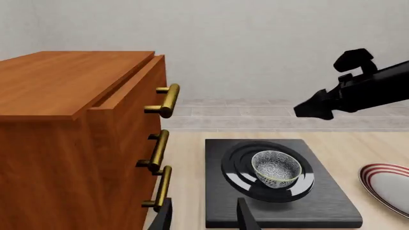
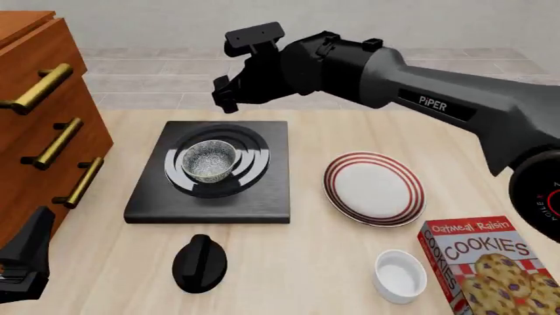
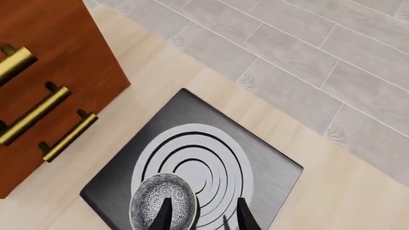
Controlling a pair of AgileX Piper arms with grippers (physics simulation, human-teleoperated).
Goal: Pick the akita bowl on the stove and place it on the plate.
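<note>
The right gripper (image 2: 225, 92) hangs in the air above the far edge of the stove (image 2: 262, 197), its arm reaching in from the right across the table; in its own wrist view two dark fingers (image 3: 164, 215) stand apart with nothing between them, pointing down at the burner rings, one tip overlapping the rim of the akita bowl (image 3: 161, 203) in the picture. That bowl (image 2: 208, 159) sits upright on the burner rings, toward the left half of the black slab, speckled inside and untouched by either arm. The left gripper (image 1: 203, 215) waits low at the near left corner of the table, its fingers spread and empty, aimed at the stove (image 1: 319, 201) and the akita bowl (image 1: 276, 167) beyond it. To the right of the stove lies the plate (image 2: 407, 203), white with red rings, apart from the slab and bare. A black knob (image 2: 199, 262) lies on the table just in front of the stove. Nearer the right corner stand a small white bowl (image 2: 400, 275) and a cookie box (image 2: 477, 262). A wooden drawer cabinet (image 2: 52, 131) with brass handles stands left of the stove.
</note>
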